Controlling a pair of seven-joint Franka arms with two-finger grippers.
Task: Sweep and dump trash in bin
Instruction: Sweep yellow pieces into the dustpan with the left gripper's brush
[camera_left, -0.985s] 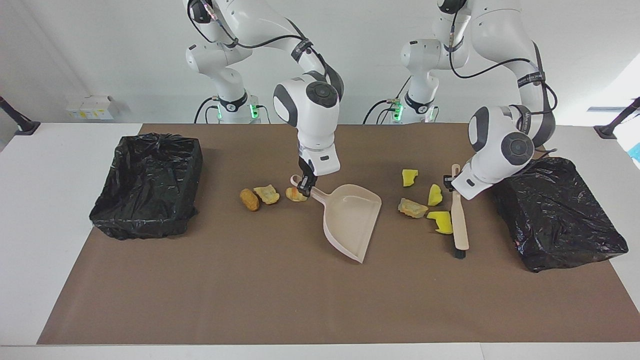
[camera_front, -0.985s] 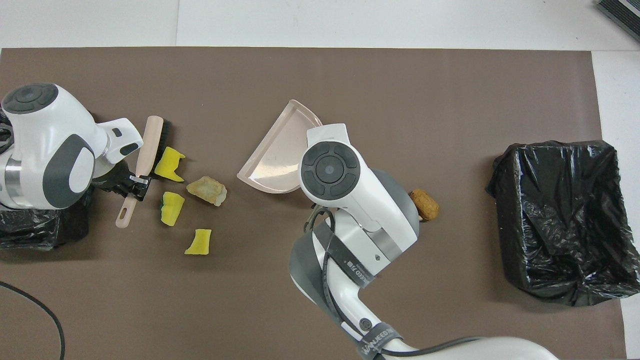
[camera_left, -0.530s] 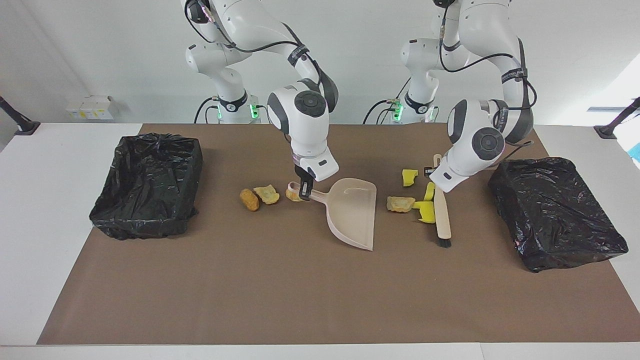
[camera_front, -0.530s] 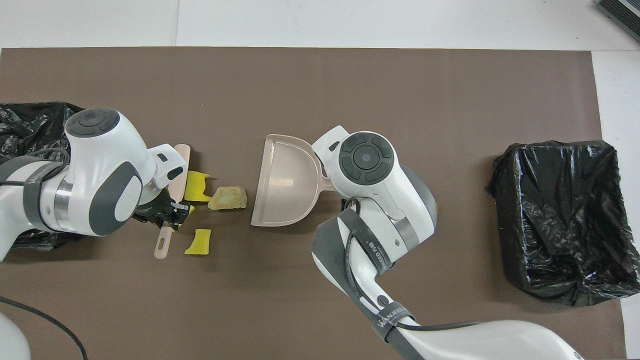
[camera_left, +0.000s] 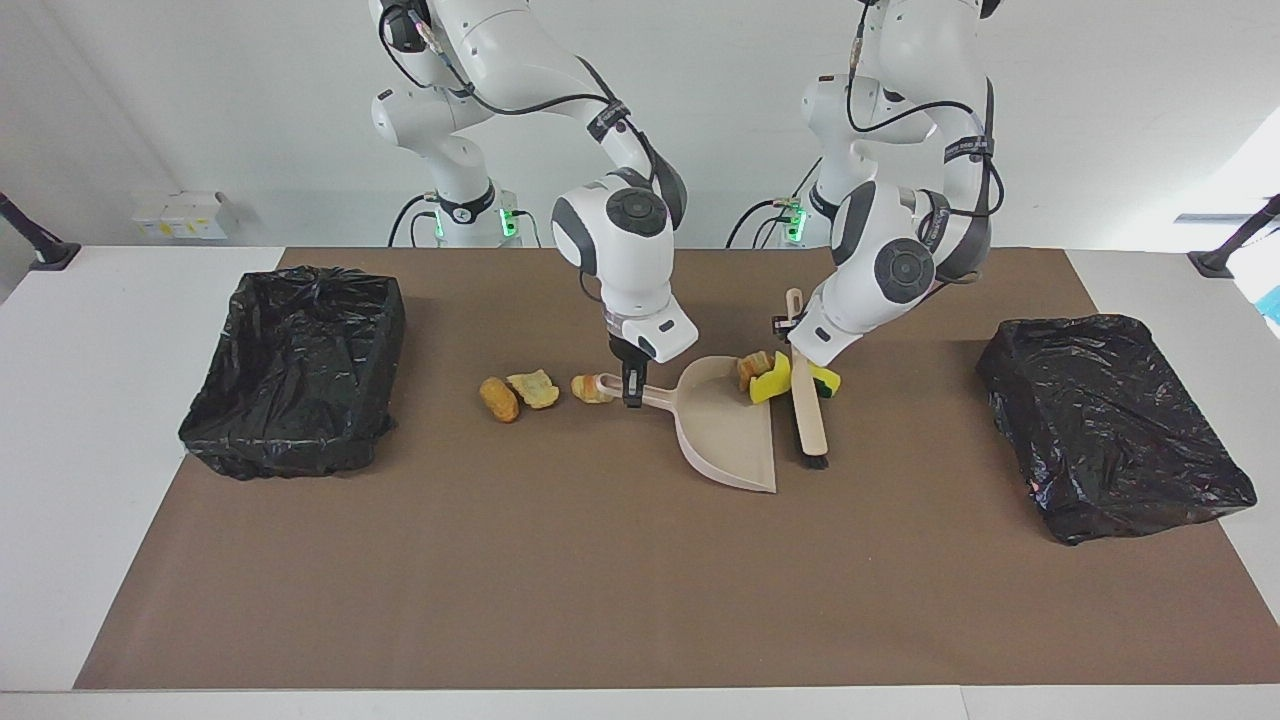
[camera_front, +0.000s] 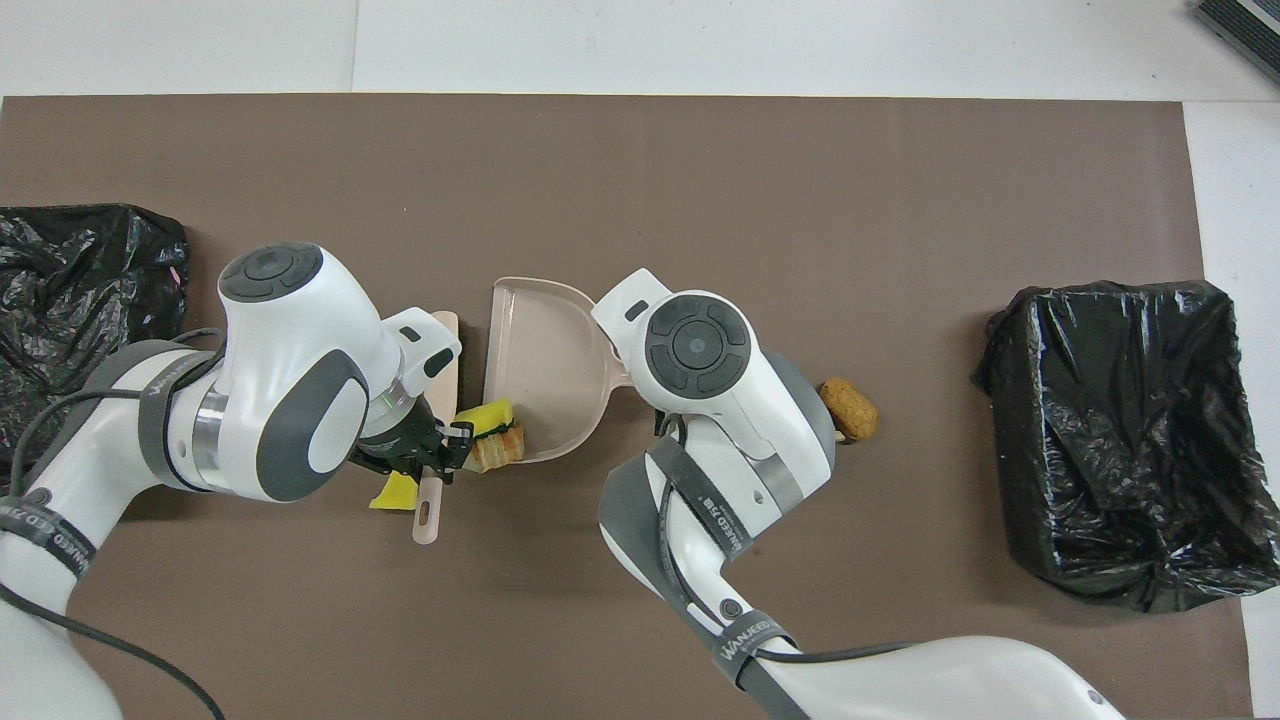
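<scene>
Where brown mat (camera_left: 560, 580) ends, white table (camera_left: 90, 400).

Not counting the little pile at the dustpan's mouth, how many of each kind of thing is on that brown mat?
Bins: 2, one at the right arm's end, one at the left arm's end
Dustpan: 1
Brush: 1
Loose lumps beside the Dustpan's handle: 3
Total: 7
</scene>
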